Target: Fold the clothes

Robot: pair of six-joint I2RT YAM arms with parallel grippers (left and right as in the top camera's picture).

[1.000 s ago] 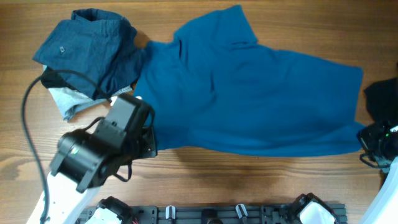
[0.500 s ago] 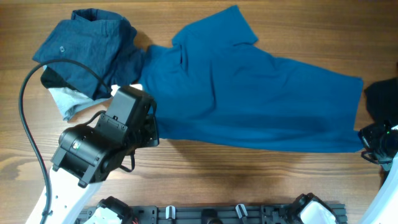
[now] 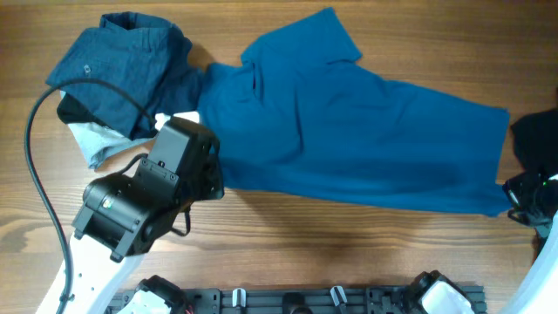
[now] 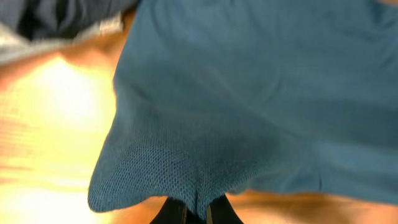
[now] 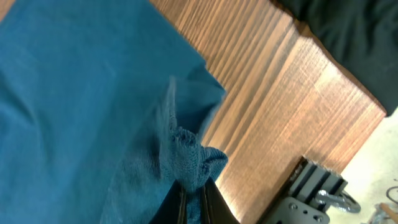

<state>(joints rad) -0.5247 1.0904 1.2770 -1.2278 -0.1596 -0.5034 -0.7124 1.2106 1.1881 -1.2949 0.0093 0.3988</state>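
Well, from overhead the shirt (image 3: 349,131) lies spread across the middle of the worktop (image 3: 288,253), its near edge drawn fairly straight between the two arms. The left gripper (image 4: 193,214) is at the shirt's near left corner and the right gripper (image 5: 193,196) at its near right corner, but from above the arm bodies hide the tips. The wrist views settle it. On the left, the jaws are pinched together on the knitted hem, which puckers at the grip, with wood showing on either side. On the right, they are clamped on a crumpled corner of the same shirt. The overhead and left wrist views both show the heap of dark clothes (image 3: 122,70) touching the shirt's far left end. A black garment (image 3: 536,135) sits at the right edge, just beside the shirt; the right wrist view catches it in its top corner.
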